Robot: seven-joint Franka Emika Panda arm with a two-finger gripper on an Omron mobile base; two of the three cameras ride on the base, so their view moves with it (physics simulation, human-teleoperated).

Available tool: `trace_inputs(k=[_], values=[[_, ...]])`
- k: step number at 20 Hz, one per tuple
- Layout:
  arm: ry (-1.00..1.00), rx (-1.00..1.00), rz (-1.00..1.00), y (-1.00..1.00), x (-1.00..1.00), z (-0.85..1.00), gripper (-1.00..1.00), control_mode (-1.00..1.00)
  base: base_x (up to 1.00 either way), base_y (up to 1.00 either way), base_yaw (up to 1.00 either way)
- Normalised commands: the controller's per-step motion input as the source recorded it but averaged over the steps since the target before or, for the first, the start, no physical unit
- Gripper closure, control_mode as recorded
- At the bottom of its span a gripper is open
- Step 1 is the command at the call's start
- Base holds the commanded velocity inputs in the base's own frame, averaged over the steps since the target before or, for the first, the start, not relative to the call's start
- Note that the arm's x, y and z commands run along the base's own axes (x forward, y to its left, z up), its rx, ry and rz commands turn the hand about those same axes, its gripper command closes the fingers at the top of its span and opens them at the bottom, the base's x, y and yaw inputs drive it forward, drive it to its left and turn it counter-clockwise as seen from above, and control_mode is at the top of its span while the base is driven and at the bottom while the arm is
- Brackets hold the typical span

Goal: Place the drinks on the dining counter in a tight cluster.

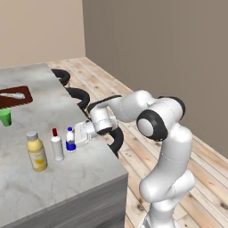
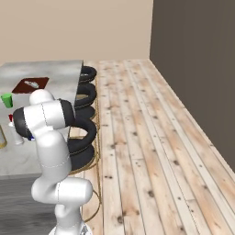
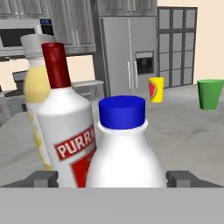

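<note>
Three drinks stand close together near the right edge of the dining counter (image 1: 67,187): a fat yellow bottle (image 1: 36,151) with a grey cap, a slim white bottle (image 1: 57,145) with a red cap, and a short white-and-blue bottle (image 1: 70,137) with a blue cap. My gripper (image 1: 74,141) reaches in level from the right and is open, with one finger on each side of the blue-capped bottle. In the hand view that bottle (image 3: 124,153) stands between my open gripper (image 3: 111,179) fingers, the red-capped bottle (image 3: 65,131) just to its left and the yellow bottle (image 3: 35,87) behind.
A green cup (image 1: 5,117) and a brown board (image 1: 13,96) sit farther back on the counter. A yellow cup (image 3: 155,89) with a red mark stands beside the green cup (image 3: 210,93). Black stools (image 1: 80,95) line the counter's right side, above open wooden floor (image 2: 151,137).
</note>
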Motion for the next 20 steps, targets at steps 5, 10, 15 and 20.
trace_inputs(k=[5, 10, 15, 20], values=[[0.00, 0.00, 0.00, -0.10, -0.01, 0.11, -1.00, -1.00, 0.00, 0.00, 0.00], [-0.02, 0.00, 0.00, -0.04, -0.02, 0.25, -1.00, -1.00, 0.00, 0.00, 0.00], [-0.03, 0.00, 0.00, -0.02, -0.04, 0.20, -1.00, -1.00, 0.00, 0.00, 0.00], [-0.04, 0.00, 0.00, -0.03, -0.06, 0.17, -1.00, -1.00, 0.00, 0.00, 0.00]])
